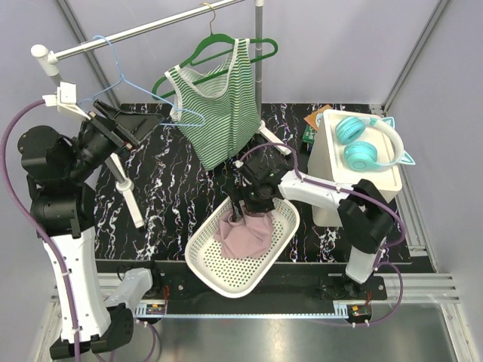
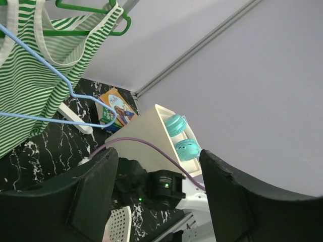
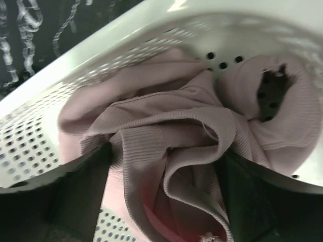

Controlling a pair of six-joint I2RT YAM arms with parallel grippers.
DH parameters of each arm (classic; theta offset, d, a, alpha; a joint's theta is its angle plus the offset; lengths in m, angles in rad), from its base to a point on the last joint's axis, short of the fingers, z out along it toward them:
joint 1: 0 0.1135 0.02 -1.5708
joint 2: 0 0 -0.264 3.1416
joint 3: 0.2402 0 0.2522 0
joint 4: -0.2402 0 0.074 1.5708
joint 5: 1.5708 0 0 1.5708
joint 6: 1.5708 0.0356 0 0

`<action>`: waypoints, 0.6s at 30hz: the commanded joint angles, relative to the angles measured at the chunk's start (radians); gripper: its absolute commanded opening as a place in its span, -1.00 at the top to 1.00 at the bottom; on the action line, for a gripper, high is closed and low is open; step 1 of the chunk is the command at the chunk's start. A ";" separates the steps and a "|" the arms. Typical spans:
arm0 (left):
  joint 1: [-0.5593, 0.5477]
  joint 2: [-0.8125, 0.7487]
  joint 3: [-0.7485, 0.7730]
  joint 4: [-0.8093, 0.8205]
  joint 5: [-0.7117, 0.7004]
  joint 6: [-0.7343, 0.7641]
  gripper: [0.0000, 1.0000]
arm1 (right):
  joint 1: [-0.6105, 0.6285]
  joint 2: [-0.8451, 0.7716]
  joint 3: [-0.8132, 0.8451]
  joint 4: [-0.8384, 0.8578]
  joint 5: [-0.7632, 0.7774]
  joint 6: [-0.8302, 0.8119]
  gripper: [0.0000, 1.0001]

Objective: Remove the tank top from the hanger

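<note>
Tank top (image 1: 223, 113) untouched; fingers (image 2: 242, 201) apparently spread.

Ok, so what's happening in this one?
The green-and-white striped tank top hangs on its green plastic hanger on the metal rail, not yet removed. The left gripper is open beside it, near an empty blue wire hanger, holding nothing. The right gripper is open low over the white perforated basket, above a crumpled mauve ribbed garment lying in it.
</note>
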 commanded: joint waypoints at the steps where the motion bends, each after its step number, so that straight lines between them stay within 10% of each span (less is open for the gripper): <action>1: -0.037 0.000 0.041 0.098 0.058 -0.046 -0.38 | -0.004 0.012 0.058 -0.093 0.137 -0.064 -0.88; 18: -0.420 0.272 0.329 0.138 -0.166 -0.008 -0.28 | -0.147 0.055 0.122 -0.092 0.349 -0.110 -1.00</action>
